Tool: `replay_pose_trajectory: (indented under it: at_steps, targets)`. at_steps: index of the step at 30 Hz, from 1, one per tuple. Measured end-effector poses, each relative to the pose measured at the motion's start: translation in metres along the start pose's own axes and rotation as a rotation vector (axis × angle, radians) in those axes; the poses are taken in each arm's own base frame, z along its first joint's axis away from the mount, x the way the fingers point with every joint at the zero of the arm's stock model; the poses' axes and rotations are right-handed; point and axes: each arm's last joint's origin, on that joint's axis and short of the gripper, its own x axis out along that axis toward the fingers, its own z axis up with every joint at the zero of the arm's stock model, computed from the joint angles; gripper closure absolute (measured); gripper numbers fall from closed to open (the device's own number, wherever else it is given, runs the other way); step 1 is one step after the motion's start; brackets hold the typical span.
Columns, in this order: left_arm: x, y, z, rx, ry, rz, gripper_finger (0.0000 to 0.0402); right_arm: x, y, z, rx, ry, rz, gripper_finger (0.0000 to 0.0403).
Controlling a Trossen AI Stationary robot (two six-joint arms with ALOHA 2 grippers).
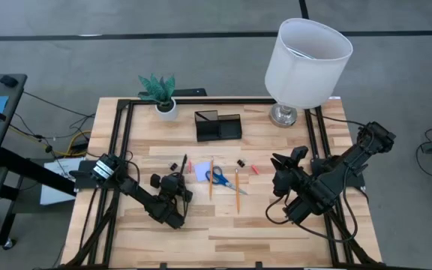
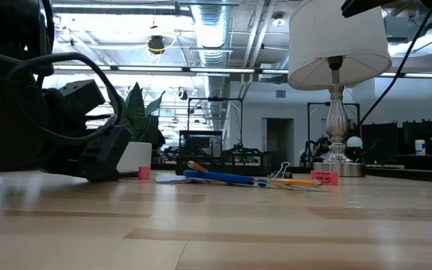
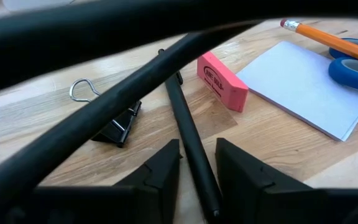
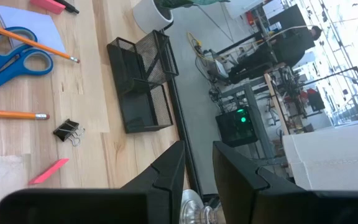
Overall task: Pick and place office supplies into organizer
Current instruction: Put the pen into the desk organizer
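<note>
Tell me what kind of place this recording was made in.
Most likely a robotics lab or workshop in an industrial-style building. The low view shows exposed ceiling ducts and strip lights, with equipment racks behind the wooden table, and the floor around it is bare concrete with taped lines.

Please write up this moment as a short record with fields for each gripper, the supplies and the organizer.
left gripper: low over the table, fingers either side of the black pen, not clearly gripping
right gripper: waiting at the table's right, holding nothing
beside the pen: pink eraser, binder clip, note pad
other supplies: scissors and pencils mid-table
organizer: at the back, nothing visible inside
</note>
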Motion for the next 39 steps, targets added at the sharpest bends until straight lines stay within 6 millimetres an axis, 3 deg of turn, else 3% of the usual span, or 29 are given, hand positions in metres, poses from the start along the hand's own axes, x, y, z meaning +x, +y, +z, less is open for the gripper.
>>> replay_pose_trajectory:
  at_steps: [9,17,24,32,39]
  targets:
    - [0.0000,0.0005,0.0000,0.005,-0.008,-0.001,0.0376,0.0000,0.0000,0.0000,0.000,0.000,0.000,0.0326]
    - [-0.0001,0.0006,0.0001,0.003,-0.011,-0.003,0.0358,0.0000,0.0001,0.0000,0.001,0.000,0.001,0.0326]
    - [-0.0002,0.0004,0.0001,0.002,-0.013,-0.005,0.0380,0.0000,0.0001,0.0000,0.001,0.001,0.002,0.0326]
    - [-0.0002,0.0004,0.0003,-0.021,-0.021,-0.007,0.0368,0.0000,0.0001,0.0001,0.002,0.001,0.002,0.0326]
    - [-0.0004,0.0000,0.0008,-0.024,-0.030,-0.010,0.0380,-0.0001,0.0002,0.0000,0.002,0.001,0.002,0.0326]
